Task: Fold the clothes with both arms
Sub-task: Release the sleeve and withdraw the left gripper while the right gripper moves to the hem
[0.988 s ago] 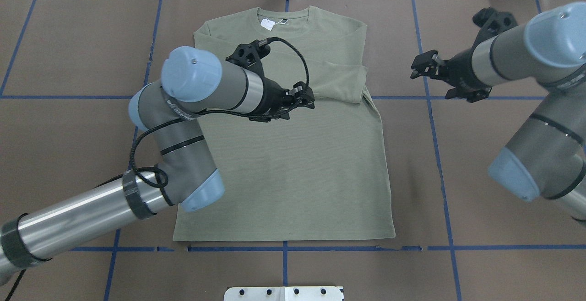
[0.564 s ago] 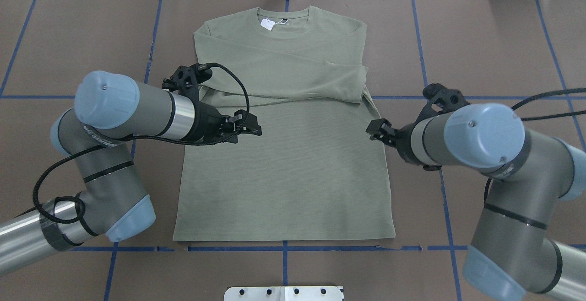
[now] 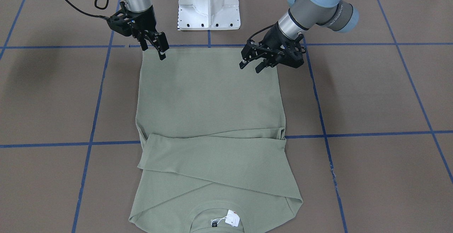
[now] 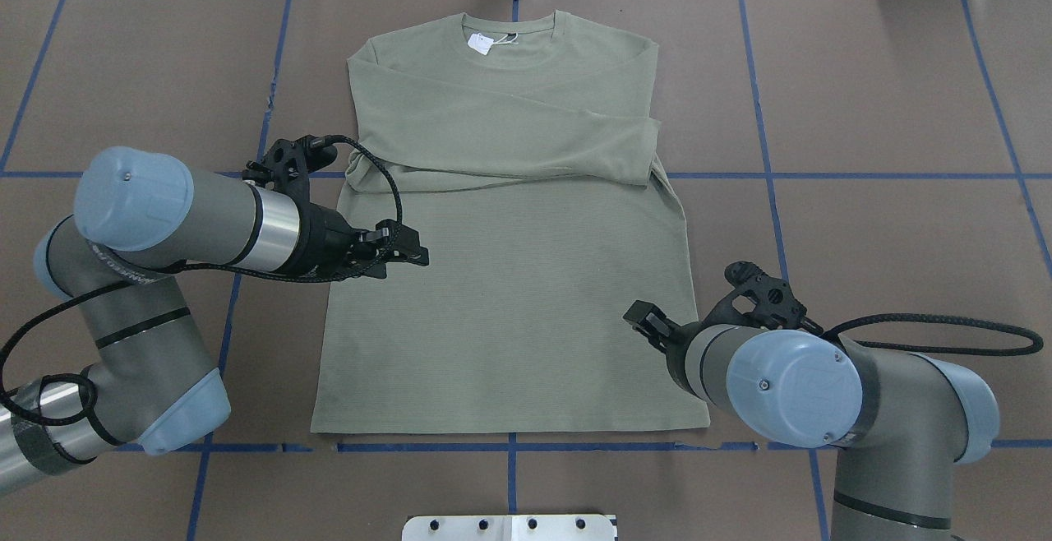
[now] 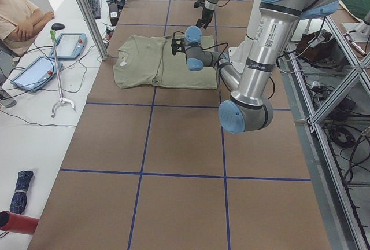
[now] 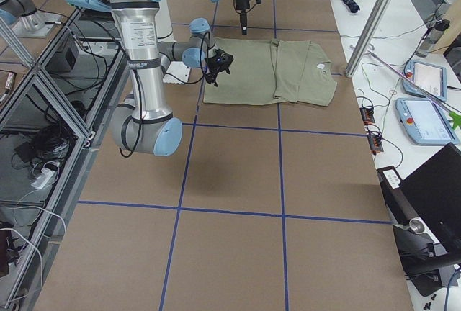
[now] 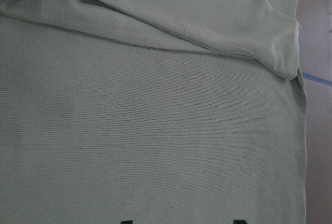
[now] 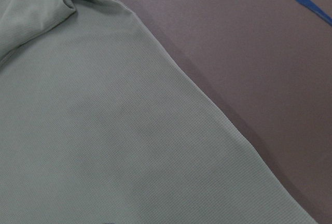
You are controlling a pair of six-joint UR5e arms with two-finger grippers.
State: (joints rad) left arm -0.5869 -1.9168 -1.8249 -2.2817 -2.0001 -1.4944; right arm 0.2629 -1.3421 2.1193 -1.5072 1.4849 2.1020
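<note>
The sage-green shirt [image 4: 509, 302] lies flat on the brown table, collar and white hang tag [image 4: 481, 43] at the far side. Both sleeves are folded across the chest [image 3: 212, 158]. My left gripper [image 4: 415, 255] hovers open over the shirt's left side, below the folded sleeves; it is also in the front-facing view [image 3: 249, 67]. My right gripper [image 4: 639, 316] hovers open over the lower right part of the body, near the hem corner [image 3: 160, 50]. Neither holds cloth. The wrist views show flat knit fabric [image 7: 155, 130], part of the folded layer, the shirt's side edge [image 8: 104, 130] and the taped table.
The white pedestal base [image 3: 208, 4] stands at the near table edge behind the hem. Blue tape lines [image 4: 863, 174] cross the brown table cover. A seated person [image 5: 20, 18] and tablets [image 5: 75, 44] are at a white side bench beyond the collar end.
Both arms swung back toward the robot's side. The left gripper left the folded sleeves for the left flank. The right gripper came from off the shirt to its lower right. The shirt has not moved.
</note>
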